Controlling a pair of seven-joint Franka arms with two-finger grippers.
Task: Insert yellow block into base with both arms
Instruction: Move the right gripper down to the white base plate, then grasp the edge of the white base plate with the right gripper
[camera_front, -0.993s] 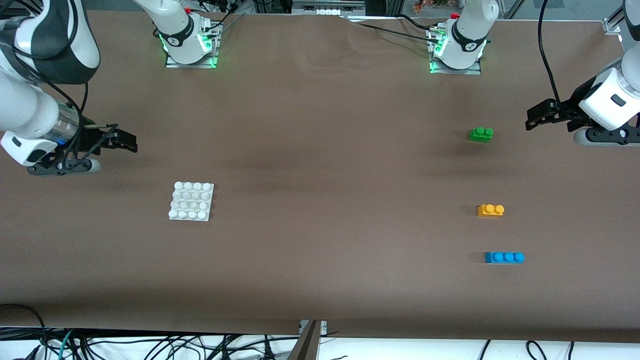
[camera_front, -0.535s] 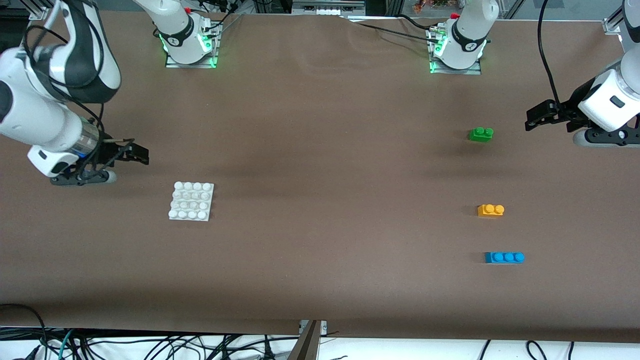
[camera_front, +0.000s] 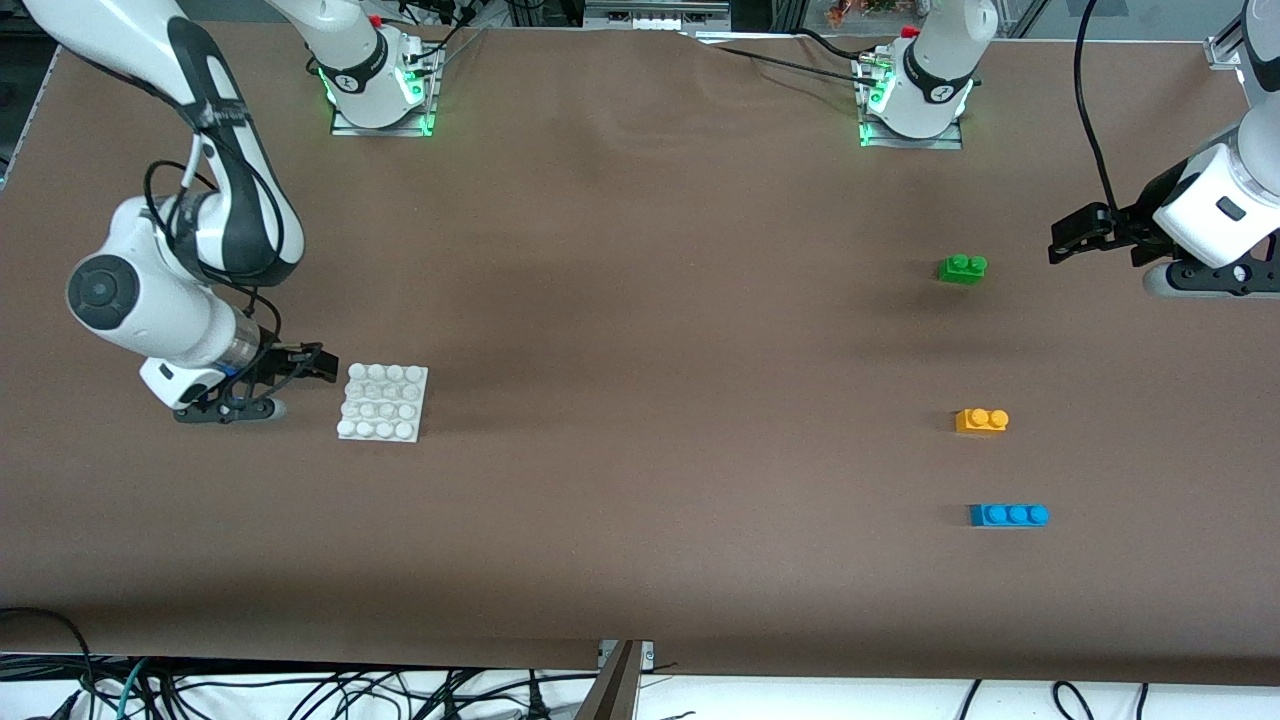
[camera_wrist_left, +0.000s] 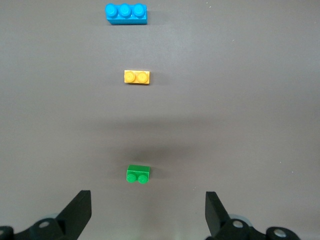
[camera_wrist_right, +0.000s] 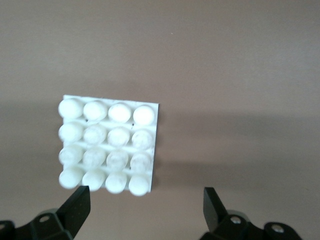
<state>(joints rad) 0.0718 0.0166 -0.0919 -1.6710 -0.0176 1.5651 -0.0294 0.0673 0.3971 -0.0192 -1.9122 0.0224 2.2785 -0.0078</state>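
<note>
Right arm closes in on base, block untouched

right gripper (camera_front: 325, 365) has swung down beside base (camera_front: 383, 402) at right arm's table end, spread wide, empty; left gripper (camera_front: 1062, 240) open, empty, waits; yellow block (camera_front: 981, 420) near left-arm edge, between green brick (camera_front: 962, 268) and blue brick (camera_front: 1008, 514).

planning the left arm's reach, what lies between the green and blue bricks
The yellow block lies between the green brick and blue brick, touching neither; the front view shows it.
</note>
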